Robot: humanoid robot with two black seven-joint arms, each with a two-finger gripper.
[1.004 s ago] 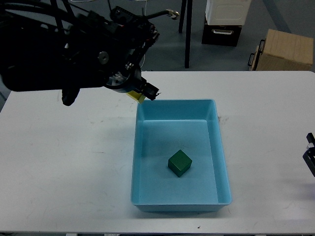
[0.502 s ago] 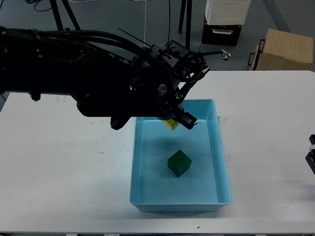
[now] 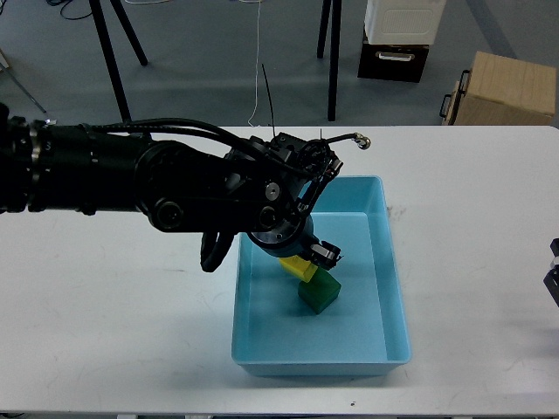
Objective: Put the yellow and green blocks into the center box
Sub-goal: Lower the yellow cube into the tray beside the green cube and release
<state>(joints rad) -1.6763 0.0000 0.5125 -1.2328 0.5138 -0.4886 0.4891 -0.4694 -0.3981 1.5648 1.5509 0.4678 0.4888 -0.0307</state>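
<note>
Head view: our left claw reaches in from the left edge to mid-frame, clenched on the yellow block inside the blue box on the white bench. Yellow block hangs above the box floor, just upper-left of the green block in view. Right claw barely pokes in at the right edge, can't tell its state.

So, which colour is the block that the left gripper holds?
Yellow. The block in the left gripper shows best in the head view.
</note>
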